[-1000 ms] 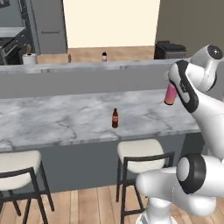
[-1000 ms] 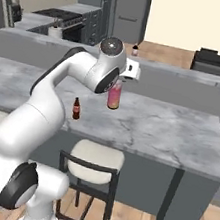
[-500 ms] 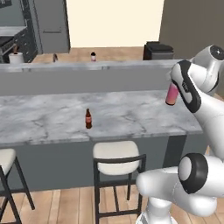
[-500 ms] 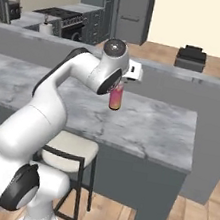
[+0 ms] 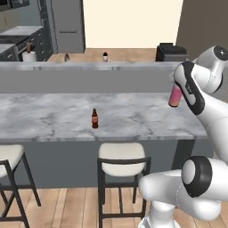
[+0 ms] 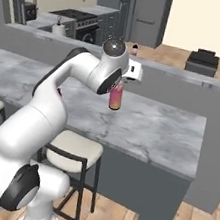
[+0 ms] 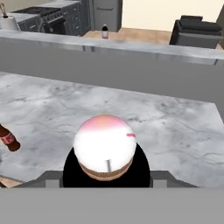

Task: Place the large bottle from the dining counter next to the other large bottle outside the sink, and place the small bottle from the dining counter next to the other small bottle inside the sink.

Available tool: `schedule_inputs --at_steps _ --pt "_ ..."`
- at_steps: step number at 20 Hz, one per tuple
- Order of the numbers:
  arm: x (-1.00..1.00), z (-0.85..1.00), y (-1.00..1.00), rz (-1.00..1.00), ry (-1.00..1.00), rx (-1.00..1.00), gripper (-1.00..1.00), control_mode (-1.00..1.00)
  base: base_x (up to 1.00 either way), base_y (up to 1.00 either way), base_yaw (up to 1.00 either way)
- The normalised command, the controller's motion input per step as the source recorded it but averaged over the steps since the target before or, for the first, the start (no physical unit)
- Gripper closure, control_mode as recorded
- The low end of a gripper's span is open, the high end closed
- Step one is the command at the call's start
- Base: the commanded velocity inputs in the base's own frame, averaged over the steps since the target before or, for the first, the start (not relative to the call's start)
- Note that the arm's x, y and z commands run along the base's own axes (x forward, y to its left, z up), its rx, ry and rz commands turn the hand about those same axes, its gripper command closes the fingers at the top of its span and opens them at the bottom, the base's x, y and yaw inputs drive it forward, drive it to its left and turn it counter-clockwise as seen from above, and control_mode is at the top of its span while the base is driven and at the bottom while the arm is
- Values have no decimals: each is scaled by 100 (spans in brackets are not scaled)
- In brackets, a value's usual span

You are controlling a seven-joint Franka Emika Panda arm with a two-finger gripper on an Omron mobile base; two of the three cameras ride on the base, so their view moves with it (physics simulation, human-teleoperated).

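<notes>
The tool (image 6: 116, 94) is clamped on a tall pink-to-orange gradient bottle (image 6: 116, 96), carried upright in the air above the long white marble worktop with grey veins (image 5: 49, 116); in the left base view the same bottle (image 5: 175, 96) hangs over the worktop's right end, clear of its surface. From the hand camera the bottle's pale rounded end (image 7: 105, 146) sits between the tool's tips and hides them, so how the fingers lie on it cannot be made out there.

Taking that worktop as the landmark: the small dark brown cola-style bottle with a red label (image 5: 94, 118) stands upright on it, near its middle and toward the front edge, well apart from the lifted bottle. Two pale-cushioned stools with dark frames (image 5: 123, 153) stand on the wooden floor in front of it. Behind it runs a raised grey ledge (image 5: 89, 66), beyond which a small pale bottle with a dark cap (image 5: 105, 56) shows. Far behind and to the left are dark kitchen cabinets with a stove top (image 6: 72, 15).

By my reading, the large bottle has been picked up off the dining worktop but not delivered: no sink or second large bottle can be picked out clearly from here. So the first half is at the carrying stage, and the second half, moving the brown bottle into the sink beside the other small one, has not begun.
</notes>
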Motion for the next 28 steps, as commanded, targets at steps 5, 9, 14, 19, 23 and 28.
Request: schedule_inputs --at_steps 5,9,14,19,23,28 --pt "0 0 0 0 0 0 100 100 -30 -41 18" --pt "0 0 0 0 0 0 100 100 -38 -49 16" --pt "0 0 0 0 0 0 100 100 -34 -42 18" --pt "0 0 0 0 0 0 100 100 -32 -38 18" --pt "0 0 0 0 0 0 100 100 -29 -34 19" --pt "0 0 0 0 0 0 100 100 -27 -47 17"
